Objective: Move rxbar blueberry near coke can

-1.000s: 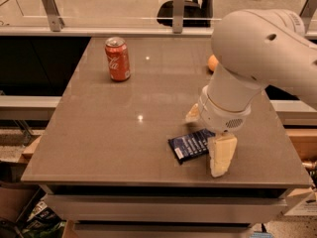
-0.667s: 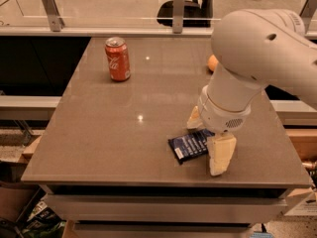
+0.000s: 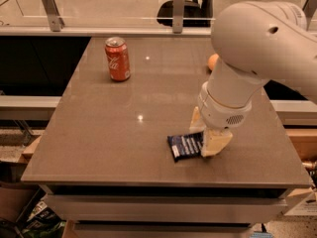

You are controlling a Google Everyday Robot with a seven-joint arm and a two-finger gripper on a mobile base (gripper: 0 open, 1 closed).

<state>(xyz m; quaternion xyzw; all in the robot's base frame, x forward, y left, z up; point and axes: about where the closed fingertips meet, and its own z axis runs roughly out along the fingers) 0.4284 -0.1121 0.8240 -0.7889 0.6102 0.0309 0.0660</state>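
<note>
The rxbar blueberry (image 3: 184,146), a flat dark navy wrapper with pale text, lies on the brown table (image 3: 99,133) near the front right. My gripper (image 3: 202,140) reaches down over the bar's right end. One cream finger (image 3: 196,119) is on the bar's far side and the other finger (image 3: 216,142) is on its near side, closed in against the wrapper. The bar rests on the table. The right end of the bar is hidden by the near finger. The coke can (image 3: 117,59), red with white script, stands upright at the far left, well away from the bar.
An orange ball (image 3: 212,61) sits at the far right of the table, partly hidden behind my arm (image 3: 257,43). A railing with metal posts (image 3: 178,9) runs behind the table. The table's front edge lies just below the bar.
The near finger has moved in toward the bar, narrowing the gap between the fingers. The bar has turned slightly and the can has not moved.
</note>
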